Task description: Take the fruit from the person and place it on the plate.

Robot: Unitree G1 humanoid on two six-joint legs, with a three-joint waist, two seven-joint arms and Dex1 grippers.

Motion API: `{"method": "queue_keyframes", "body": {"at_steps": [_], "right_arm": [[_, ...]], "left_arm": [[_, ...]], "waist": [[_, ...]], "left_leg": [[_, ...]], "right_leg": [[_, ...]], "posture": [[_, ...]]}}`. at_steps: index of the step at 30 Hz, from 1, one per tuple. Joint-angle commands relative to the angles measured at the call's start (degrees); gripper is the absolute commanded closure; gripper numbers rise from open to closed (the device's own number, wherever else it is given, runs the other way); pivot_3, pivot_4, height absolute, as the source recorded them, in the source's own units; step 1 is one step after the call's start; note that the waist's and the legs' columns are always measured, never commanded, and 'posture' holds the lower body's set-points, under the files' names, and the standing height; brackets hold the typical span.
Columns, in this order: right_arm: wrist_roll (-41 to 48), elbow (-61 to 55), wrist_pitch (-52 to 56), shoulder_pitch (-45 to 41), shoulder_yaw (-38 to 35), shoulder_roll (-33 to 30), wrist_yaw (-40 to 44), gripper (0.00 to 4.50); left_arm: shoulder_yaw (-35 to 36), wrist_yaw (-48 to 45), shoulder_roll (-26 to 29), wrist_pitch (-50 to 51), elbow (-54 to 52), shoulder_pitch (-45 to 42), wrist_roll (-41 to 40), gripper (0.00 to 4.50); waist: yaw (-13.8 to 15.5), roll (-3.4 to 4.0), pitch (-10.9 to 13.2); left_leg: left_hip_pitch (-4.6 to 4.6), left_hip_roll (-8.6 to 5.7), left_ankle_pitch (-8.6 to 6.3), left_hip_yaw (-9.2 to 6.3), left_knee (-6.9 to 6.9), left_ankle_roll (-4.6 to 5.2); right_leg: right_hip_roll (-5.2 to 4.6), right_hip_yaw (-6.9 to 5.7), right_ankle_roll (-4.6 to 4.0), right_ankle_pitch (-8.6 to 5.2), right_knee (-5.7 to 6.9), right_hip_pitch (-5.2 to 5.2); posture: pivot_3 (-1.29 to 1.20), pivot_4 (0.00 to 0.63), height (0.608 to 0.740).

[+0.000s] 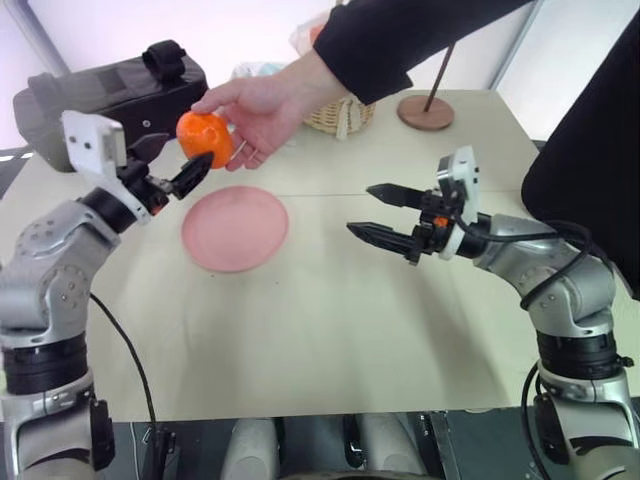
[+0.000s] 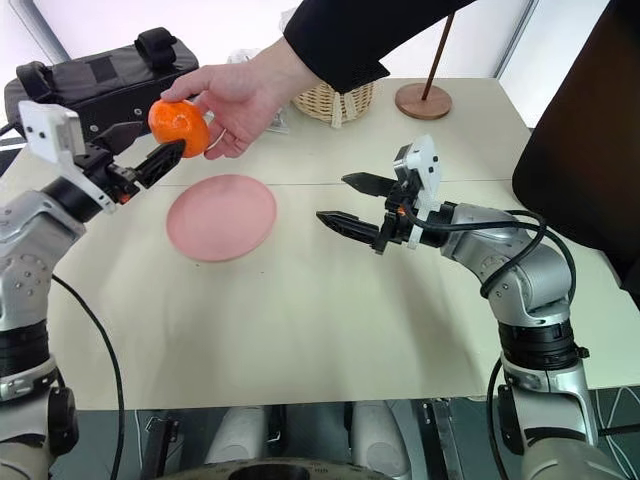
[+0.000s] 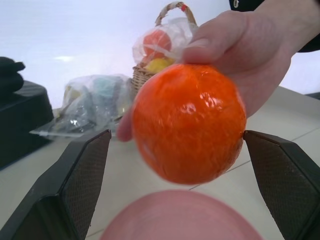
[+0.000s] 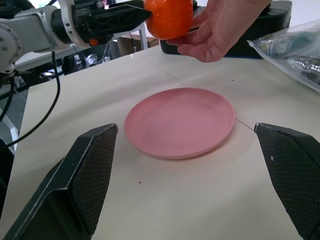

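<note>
A person's bare hand (image 1: 262,103), reaching out of a black long sleeve, is holding the round bright orange fruit with dimpled, glossy skin (image 1: 205,138) in the air above the pale beige counter (image 1: 330,330), just above and behind the far edge of the flat round pink plate (image 1: 235,227). The left end effector (image 1: 172,163) is standing wide open with its two black fingers flanking the fruit, one on each side; in the left wrist view a small gap seems to show between each ribbed pad and the skin, so it is gripping nothing as yet. The right end effector (image 1: 369,211) is hanging over the counter to the right of the plate, its fingers likewise spread wide and empty. The fruit is looking light and firm yet slightly yielding, and its shiny rind is likely to be a little slippery, so a moderate squeeze across the widest part, at the equator, is probably the safest hold; too hard a pinch could bruise it, and a grip off centre could let the round body roll out. The person's fingertips are covering the top and back, leaving the two sides free for the pads. A wicker basket of plastic-wrapped fruits (image 1: 340,112) is standing well behind.
</note>
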Motion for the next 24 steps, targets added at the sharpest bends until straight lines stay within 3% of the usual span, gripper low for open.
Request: {"method": "queue_keyframes", "body": {"at_steps": [1, 3, 8, 13, 18, 24], "right_arm": [[0.38, -2.23, -0.91, -0.13, -0.85, 0.36, -0.65, 0.0], [0.44, -2.45, -0.86, 0.02, -0.94, 0.42, -1.08, 0.0], [0.64, -2.91, -0.69, 0.31, -1.01, 0.38, -1.93, 0.0], [0.87, -3.06, -0.56, 0.33, -0.98, 0.4, -2.32, 0.0], [0.56, -2.49, -0.78, 0.17, -0.58, 0.63, -2.38, 0.0], [0.46, -2.68, -0.69, 0.39, -0.41, 0.82, -2.73, 0.0]], "left_arm": [[-1.03, -0.63, -0.67, -2.74, 1.15, -2.71, 1.51, 0.06], [-1.2, -0.39, -1.49, -3.43, 1.82, -3.64, 1.74, 0.06], [-1.14, -0.43, -2.36, -4.1, 2.02, -4.11, 2.27, 1.45], [-1.87, 0.61, -2.14, -3.41, 2.97, -3.59, 3.99, 1.47], [-8.11, 1.82, -2.23, -0.48, 5.05, -0.23, 9.68, 1.47], [-11.29, 2.23, -6.15, -3.32, 9.18, 1.73, 13.55, 1.47]], "waist": [[-0.01, 0.0, 0.0], [-0.07, 0.0, 0.0], [-0.1, 0.0, 0.0], [-0.06, 0.0, 0.0], [-0.07, 0.0, 0.0], [-0.01, -0.01, 0.0]], "left_leg": [[0.0, 0.0, 0.0, 0.0, 0.0, 0.0], [0.0, 0.0, 0.0, 0.0, 0.0, 0.0], [0.0, 0.01, 0.0, -0.02, 0.0, 0.0], [0.0, 0.01, 0.0, -0.01, 0.0, 0.0], [0.01, 0.0, 0.0, 0.0, 0.0, 0.0], [-0.01, 0.01, 0.0, -0.03, 0.01, 0.0]], "right_leg": [[0.0, 0.0, 0.0, 0.0, 0.0, 0.0], [0.0, 0.0, 0.0, 0.0, 0.0, 0.0], [0.02, 0.0, 0.01, 0.0, 0.01, 0.0], [0.02, 0.0, 0.01, 0.0, 0.01, 0.0], [0.01, 0.01, 0.01, 0.0, 0.0, 0.0], [0.02, -0.02, 0.01, 0.0, 0.01, 0.0]], "posture": [[0.0, 0.15, 0.74], [0.0, 0.15, 0.74], [0.0, 0.15, 0.74], [0.0, 0.15, 0.74], [0.0, 0.15, 0.74], [0.0, 0.15, 0.74]]}}
